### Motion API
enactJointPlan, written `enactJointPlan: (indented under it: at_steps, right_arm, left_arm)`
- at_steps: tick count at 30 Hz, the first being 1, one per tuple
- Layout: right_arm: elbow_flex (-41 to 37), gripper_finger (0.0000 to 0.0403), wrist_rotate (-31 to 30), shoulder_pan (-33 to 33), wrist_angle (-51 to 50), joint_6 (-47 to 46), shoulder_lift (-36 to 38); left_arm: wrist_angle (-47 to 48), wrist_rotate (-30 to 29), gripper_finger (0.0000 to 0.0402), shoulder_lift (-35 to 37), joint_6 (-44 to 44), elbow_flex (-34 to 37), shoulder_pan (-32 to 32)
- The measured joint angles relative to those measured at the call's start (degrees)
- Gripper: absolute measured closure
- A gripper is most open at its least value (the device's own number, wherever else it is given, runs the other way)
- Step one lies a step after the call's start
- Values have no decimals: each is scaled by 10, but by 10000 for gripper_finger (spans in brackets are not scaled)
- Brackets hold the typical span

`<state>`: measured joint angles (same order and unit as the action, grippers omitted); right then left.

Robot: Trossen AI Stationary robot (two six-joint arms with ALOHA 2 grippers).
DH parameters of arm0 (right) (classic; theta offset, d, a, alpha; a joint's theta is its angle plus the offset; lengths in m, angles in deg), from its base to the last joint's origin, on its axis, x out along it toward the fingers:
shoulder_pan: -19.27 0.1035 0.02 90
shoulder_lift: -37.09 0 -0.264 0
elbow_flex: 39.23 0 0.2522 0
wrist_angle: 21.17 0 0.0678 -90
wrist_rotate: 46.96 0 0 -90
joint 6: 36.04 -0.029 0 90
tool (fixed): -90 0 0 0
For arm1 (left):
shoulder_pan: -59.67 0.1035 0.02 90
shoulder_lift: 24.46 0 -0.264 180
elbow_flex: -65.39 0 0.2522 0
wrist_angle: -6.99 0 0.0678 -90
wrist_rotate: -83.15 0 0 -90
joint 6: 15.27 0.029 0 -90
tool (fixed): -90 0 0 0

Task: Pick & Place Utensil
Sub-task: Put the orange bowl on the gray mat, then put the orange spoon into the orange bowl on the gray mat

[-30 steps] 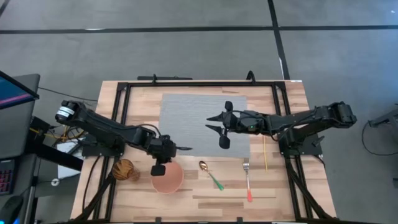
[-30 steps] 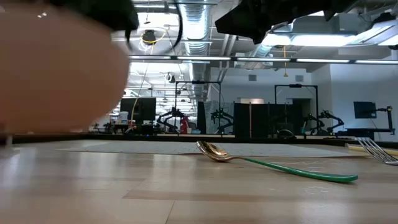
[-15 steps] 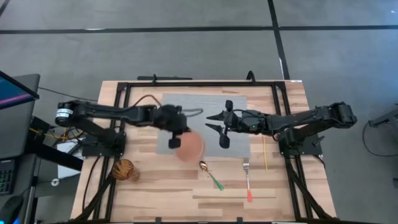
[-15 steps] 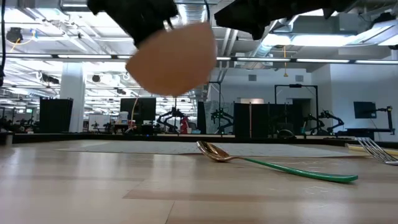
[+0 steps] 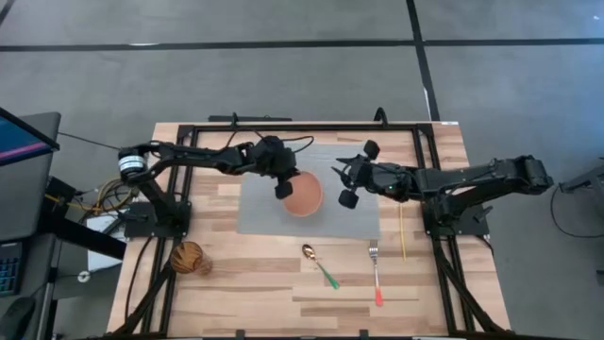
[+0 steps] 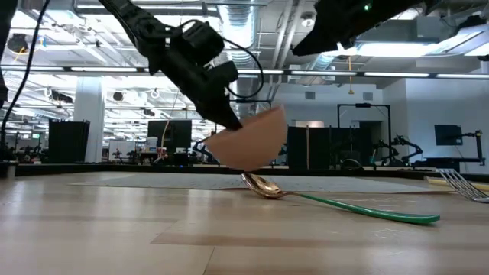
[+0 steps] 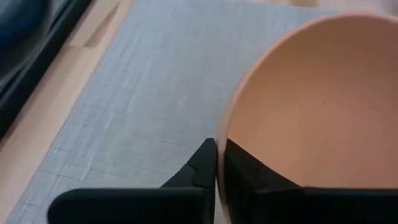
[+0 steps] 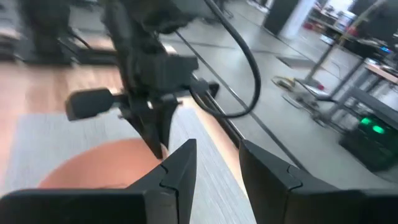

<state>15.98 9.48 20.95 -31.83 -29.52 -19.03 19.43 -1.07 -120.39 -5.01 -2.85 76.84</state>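
Reading left to right, I see a ribbed brown glass cup at the table's (image 5: 236, 302) seven o'clock corner. My left gripper (image 5: 283, 185) pinches the rim of the orange bowl (image 5: 305, 194) over the grey mat (image 5: 264, 203) near centre. My right gripper (image 5: 351, 176), at three o'clock of the bowl, has its fingers spread. The spoon (image 5: 320, 264) and fork (image 5: 376, 274) lie at five o'clock, a chopstick (image 5: 402, 232) beyond.
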Motion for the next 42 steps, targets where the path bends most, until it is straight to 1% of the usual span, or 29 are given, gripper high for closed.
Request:
enactJointPlan:
  at_steps: [4,8,11,14,22,26,30,35,37,42]
  right_arm:
    - [0,288,5,-3,1,-5,-4]
    - [0,288,6,-2,1,-22,-5]
    - [0,288,6,-2,1,-40,-5]
    - [0,288,7,-1,1,-41,-5]
    - [0,288,7,-1,-3,-66,-5]
    - [0,288,7,2,-3,-66,-5]
    - [0,288,8,6,-3,-66,-5]
    - [0,288,9,6,-3,-66,-5]
    - [0,288,15,6,-3,-66,-5]
    - [0,288,57,9,-3,-66,-12]
  left_arm:
    - [-5,1,373,-27,-5,0,10]
    - [-7,-6,379,-43,-8,0,13]
    - [-8,-24,378,-42,-8,0,12]
    - [-8,-39,362,-31,-7,0,13]
    - [-8,-40,311,-7,-15,0,13]
    - [-6,-40,298,-7,-15,0,12]
    - [-5,-39,292,-1,-15,0,3]
    - [5,-39,294,49,-19,0,-22]
    - [11,-39,295,88,-29,0,-35]
    - [41,-40,296,206,-33,6,-71]
